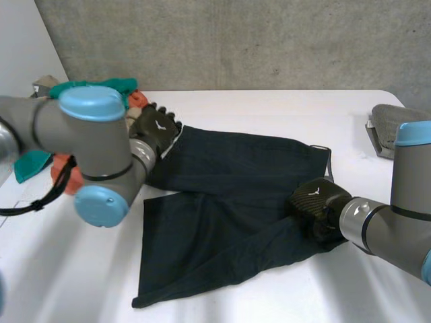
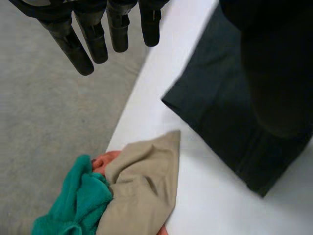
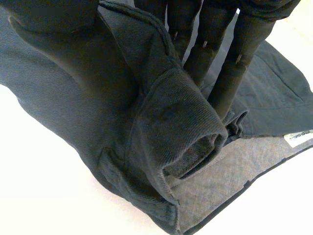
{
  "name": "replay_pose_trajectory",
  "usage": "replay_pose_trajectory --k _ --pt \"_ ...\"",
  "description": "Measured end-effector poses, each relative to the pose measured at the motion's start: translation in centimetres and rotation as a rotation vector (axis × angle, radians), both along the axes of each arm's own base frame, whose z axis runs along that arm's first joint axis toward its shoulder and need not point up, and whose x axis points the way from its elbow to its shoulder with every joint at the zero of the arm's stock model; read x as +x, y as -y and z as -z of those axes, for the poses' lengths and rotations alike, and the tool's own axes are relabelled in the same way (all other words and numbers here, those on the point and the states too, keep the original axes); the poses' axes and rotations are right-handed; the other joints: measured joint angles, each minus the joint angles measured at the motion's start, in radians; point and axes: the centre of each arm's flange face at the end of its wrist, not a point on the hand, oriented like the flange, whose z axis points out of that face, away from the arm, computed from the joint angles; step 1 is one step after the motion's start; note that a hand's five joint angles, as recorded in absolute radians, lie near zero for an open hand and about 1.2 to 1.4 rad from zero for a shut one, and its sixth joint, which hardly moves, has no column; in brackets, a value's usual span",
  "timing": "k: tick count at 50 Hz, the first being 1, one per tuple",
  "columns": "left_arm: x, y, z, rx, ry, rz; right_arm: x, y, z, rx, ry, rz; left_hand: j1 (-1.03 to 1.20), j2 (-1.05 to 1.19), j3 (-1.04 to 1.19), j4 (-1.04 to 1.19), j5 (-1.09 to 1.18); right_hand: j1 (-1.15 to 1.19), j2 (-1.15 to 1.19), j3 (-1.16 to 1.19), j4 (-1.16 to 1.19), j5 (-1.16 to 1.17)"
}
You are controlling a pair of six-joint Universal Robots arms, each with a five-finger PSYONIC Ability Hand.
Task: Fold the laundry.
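R robot hand (image 3: 233,73) tight round trousers (image 3: 181,127)

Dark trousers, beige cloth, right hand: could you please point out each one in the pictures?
Dark trousers (image 1: 222,168), head view, on the middle of the far leg.
Beige cloth (image 2: 142,191), left wrist view, on its crumpled middle.
Right hand (image 1: 315,196), head view, on the back of the hand.

Bright, even light pours down on the white table (image 1: 269,108), and its near edge glares almost blank. The dark trousers (image 1: 229,202) swallow the light, their creases barely showing. Behind, the concrete wall (image 1: 236,40) sits duller. In the left wrist view the beige cloth (image 2: 142,191) casts a soft, faint shadow on the table.
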Motion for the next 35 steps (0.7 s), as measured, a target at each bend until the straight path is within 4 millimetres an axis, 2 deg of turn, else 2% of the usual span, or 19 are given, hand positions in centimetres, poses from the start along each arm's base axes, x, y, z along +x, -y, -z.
replay_pose_trajectory --k 2,4,6,9,12,17,20,24,27,30,31,32,33,35 --pt "0.5 -0.5 -1.1 0.016 -0.061 -0.016 0.0 0.1 -0.1 -0.001 0.008 0.005 0.000 0.000 0.000 0.000 0.000 0.000 0.000 0.000 0.000 0.000" --pt "1.5 -1.7 -2.7 0.051 -0.151 -0.038 0.1 0.3 -0.2 -0.004 0.027 0.015 0.002 0.000 0.000 0.000 0.000 0.000 0.000 0.000 0.000 0.000" --pt "2.2 -2.8 -3.5 0.087 -0.200 -0.048 0.1 0.4 -0.3 -0.006 0.046 0.023 0.010 0.008 0.008 0.008 0.004 0.000 0.000 0.000 0.000 0.000" --pt "3.6 -5.6 -4.1 0.198 -0.270 -0.057 0.3 0.9 -0.5 -0.006 0.087 0.042 0.165 0.136 0.130 0.146 0.121 0.000 0.000 0.000 0.000 0.000" --pt "4.8 -8.9 -3.7 0.341 -0.305 -0.058 0.3 1.3 -0.8 -0.001 0.128 0.064 0.201 0.177 0.177 0.191 0.167 0.000 0.000 0.000 0.000 0.000" --pt "6.5 -15.0 -1.5 0.624 -0.304 -0.058 0.3 2.1 -1.3 0.007 0.188 0.102 0.201 0.184 0.185 0.196 0.173 0.000 0.000 0.000 0.000 0.000" --pt "7.0 -17.2 -0.4 0.704 -0.287 -0.052 0.3 2.4 -1.4 0.007 0.206 0.114 0.202 0.184 0.185 0.196 0.173 0.000 0.000 0.000 0.000 0.000" --pt "7.4 -18.6 0.9 0.729 -0.269 -0.047 0.3 2.5 -1.6 0.005 0.220 0.124 0.207 0.187 0.188 0.200 0.178 0.000 0.000 0.000 0.000 0.000" --pt "7.4 -18.7 1.7 0.719 -0.256 -0.056 0.2 2.5 -1.6 0.003 0.224 0.131 0.259 0.230 0.230 0.243 0.221 0.000 0.000 0.000 0.000 0.000" --pt "7.4 -18.6 2.4 0.716 -0.236 -0.074 0.0 2.4 -1.7 -0.001 0.226 0.136 0.437 0.411 0.400 0.414 0.390 0.000 0.000 0.000 0.000 0.000" --pt "7.4 -18.6 2.5 0.717 -0.233 -0.077 -0.1 2.4 -1.7 -0.002 0.226 0.136 0.437 0.411 0.400 0.414 0.390 0.000 0.000 0.000 0.000 0.000" --pt "7.4 -18.5 2.8 0.719 -0.224 -0.085 -0.2 2.3 -1.8 -0.003 0.227 0.138 0.673 0.669 0.644 0.658 0.631 0.000 0.000 0.000 0.000 0.000" --pt "7.4 -18.5 2.9 0.720 -0.216 -0.091 -0.2 2.3 -1.8 -0.004 0.227 0.139 0.803 0.798 0.791 0.805 0.778 0.000 0.000 0.000 0.000 0.000" --pt "7.4 -18.3 3.2 0.720 -0.201 -0.104 -0.4 2.2 -2.0 -0.007 0.227 0.143 0.941 0.942 0.927 0.942 0.916 0.000 0.000 0.000 0.000 0.000"
